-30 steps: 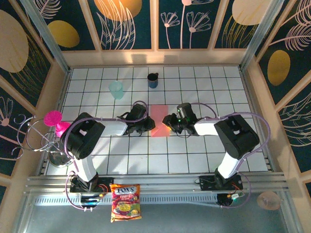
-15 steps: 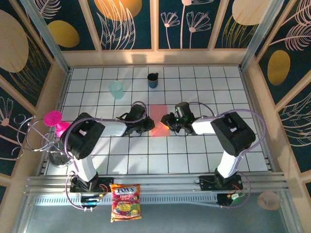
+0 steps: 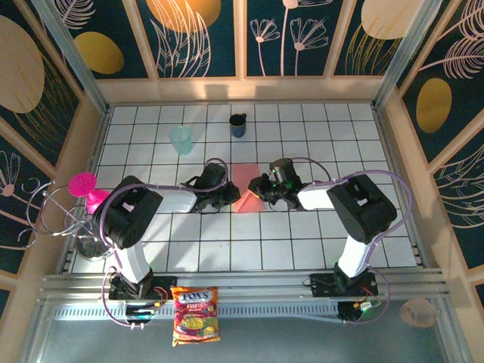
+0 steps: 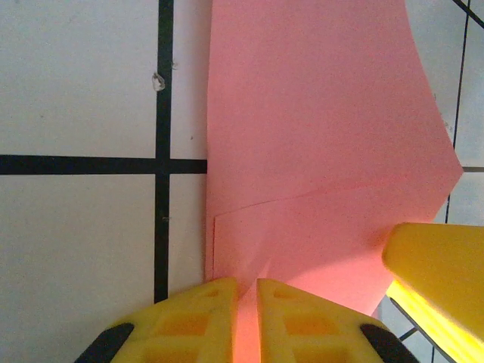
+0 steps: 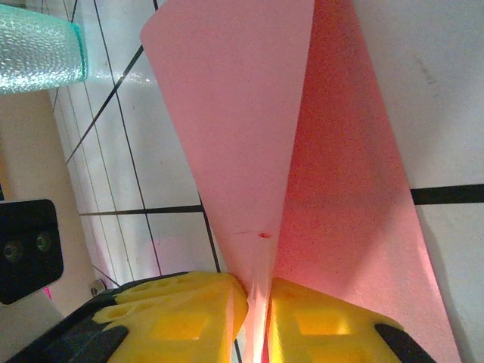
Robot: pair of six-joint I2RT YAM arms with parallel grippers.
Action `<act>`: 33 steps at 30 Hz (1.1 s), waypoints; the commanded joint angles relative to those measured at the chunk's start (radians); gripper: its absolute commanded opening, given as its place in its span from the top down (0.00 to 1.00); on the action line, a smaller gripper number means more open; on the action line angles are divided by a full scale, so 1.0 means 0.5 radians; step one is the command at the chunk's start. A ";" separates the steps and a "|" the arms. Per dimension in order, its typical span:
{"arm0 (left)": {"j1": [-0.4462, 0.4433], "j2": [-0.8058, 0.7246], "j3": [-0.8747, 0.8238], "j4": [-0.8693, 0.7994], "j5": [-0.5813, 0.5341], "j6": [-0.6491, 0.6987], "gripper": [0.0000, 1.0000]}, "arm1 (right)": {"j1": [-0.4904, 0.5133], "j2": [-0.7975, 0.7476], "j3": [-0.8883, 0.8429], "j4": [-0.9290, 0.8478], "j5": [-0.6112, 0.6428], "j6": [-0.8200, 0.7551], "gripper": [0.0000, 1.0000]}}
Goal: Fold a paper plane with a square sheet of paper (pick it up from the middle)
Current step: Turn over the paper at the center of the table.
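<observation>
The square sheet of paper (image 3: 244, 184) is salmon-pink and lies partly folded on the white tiles between the two arms. In the left wrist view the paper (image 4: 318, 128) shows a diagonal crease, and my left gripper (image 4: 247, 295) is slightly open over its near edge. One yellow finger (image 4: 442, 283) of the right gripper reaches in at the lower right. In the right wrist view a pointed flap of the paper (image 5: 242, 128) stands up off the table, with my right gripper (image 5: 257, 295) shut on its narrow end. From above, the left gripper (image 3: 227, 196) and right gripper (image 3: 257, 193) face each other across the sheet.
A translucent teal cup (image 3: 181, 139) and a dark blue mug (image 3: 238, 125) stand behind the paper. A magenta goblet (image 3: 85, 189) hangs on a wire rack at the left wall. A snack bag (image 3: 195, 314) lies on the rail in front.
My right gripper has closed on the paper's right side and shifted slightly left and back, lifting that flap. The left gripper has held still, slightly open at the sheet.
</observation>
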 commanded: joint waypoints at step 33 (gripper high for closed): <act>0.235 -0.967 -0.497 0.993 0.412 -0.511 0.24 | -0.151 -0.554 -0.065 0.828 -0.477 -0.041 1.00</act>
